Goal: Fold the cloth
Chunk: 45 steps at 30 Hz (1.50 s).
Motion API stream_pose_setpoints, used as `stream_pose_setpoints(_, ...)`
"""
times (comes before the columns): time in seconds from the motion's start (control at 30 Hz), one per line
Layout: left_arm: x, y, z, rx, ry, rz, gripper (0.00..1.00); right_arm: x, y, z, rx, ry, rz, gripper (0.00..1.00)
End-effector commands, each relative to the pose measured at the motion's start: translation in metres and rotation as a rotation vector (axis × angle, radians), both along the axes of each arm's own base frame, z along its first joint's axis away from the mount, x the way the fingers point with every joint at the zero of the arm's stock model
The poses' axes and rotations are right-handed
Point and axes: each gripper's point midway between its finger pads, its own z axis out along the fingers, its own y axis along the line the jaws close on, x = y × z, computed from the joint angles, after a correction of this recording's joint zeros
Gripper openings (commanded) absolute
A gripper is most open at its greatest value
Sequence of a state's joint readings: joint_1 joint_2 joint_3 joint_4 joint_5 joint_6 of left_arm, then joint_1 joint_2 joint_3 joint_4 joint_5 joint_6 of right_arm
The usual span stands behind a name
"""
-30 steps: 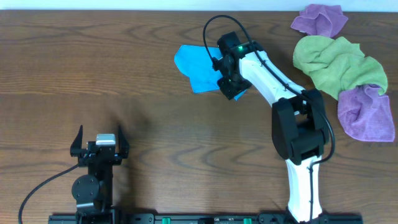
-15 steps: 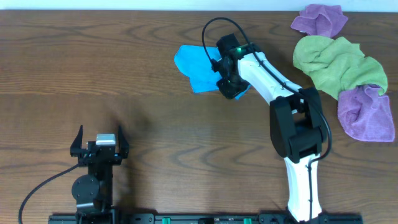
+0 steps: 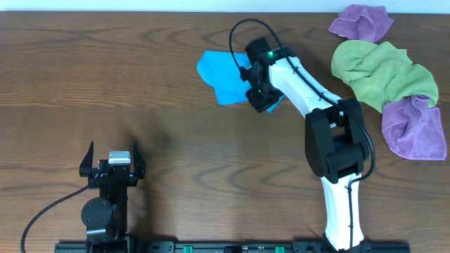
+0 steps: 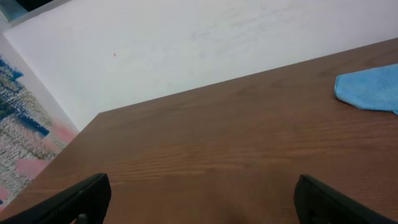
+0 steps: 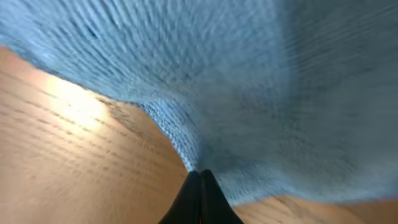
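A blue cloth [image 3: 221, 77] lies crumpled on the wooden table at the upper middle. My right gripper [image 3: 259, 98] is at the cloth's right edge, shut on a fold of it. In the right wrist view the blue cloth [image 5: 249, 81] fills the upper and right part of the frame and the closed fingertips [image 5: 200, 174] pinch its hem. My left gripper [image 3: 112, 160] is open and empty at the lower left, far from the cloth. In the left wrist view its fingers [image 4: 199, 199] are spread wide and a corner of the blue cloth [image 4: 370, 90] shows at the far right.
A pile of cloths lies at the upper right: a purple one [image 3: 362, 21], a green one [image 3: 380, 70] and another purple one [image 3: 413, 130]. The right arm's base [image 3: 341, 211] stands at the lower right.
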<state>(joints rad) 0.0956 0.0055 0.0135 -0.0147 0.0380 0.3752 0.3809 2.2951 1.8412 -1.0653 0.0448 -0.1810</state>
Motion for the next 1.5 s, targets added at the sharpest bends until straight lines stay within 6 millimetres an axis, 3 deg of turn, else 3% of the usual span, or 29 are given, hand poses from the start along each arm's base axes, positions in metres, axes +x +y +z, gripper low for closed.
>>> stream_pose_setpoints(0.0,-0.002,0.001,-0.019,0.007,0.07,0.006,0.95,0.024,0.009,0.043,0.047,-0.112,-0.021,0.01)
stream_pose_setpoints(0.2,-0.002,0.001,-0.019,0.007,0.07,0.006,0.95,0.044,0.005,0.074,0.073,-0.194,-0.039,0.01)
stream_pose_setpoints(0.27,-0.002,0.001,-0.019,0.007,0.07,0.006,0.95,0.042,0.001,0.073,0.066,-0.181,-0.032,0.25)
stream_pose_setpoints(0.3,-0.002,0.001,-0.019,0.007,0.07,0.006,0.95,0.038,-0.001,0.072,0.06,-0.167,-0.029,0.48)
stream_pose_setpoints(0.33,-0.002,0.001,-0.019,0.007,0.07,0.006,0.95,0.035,-0.002,0.071,0.055,-0.155,-0.022,0.52)
stream_pose_setpoints(0.5,-0.002,0.001,-0.019,0.007,0.07,0.006,0.95,0.024,0.001,0.064,0.07,-0.102,0.025,0.42)
stream_pose_setpoints(0.87,-0.002,0.001,-0.019,0.007,0.07,0.006,0.95,0.002,-0.006,0.021,0.057,-0.021,0.03,0.41)
stream_pose_setpoints(1.47,-0.002,0.001,-0.019,0.007,0.07,0.006,0.95,-0.006,-0.013,-0.011,0.067,-0.002,0.017,0.35)
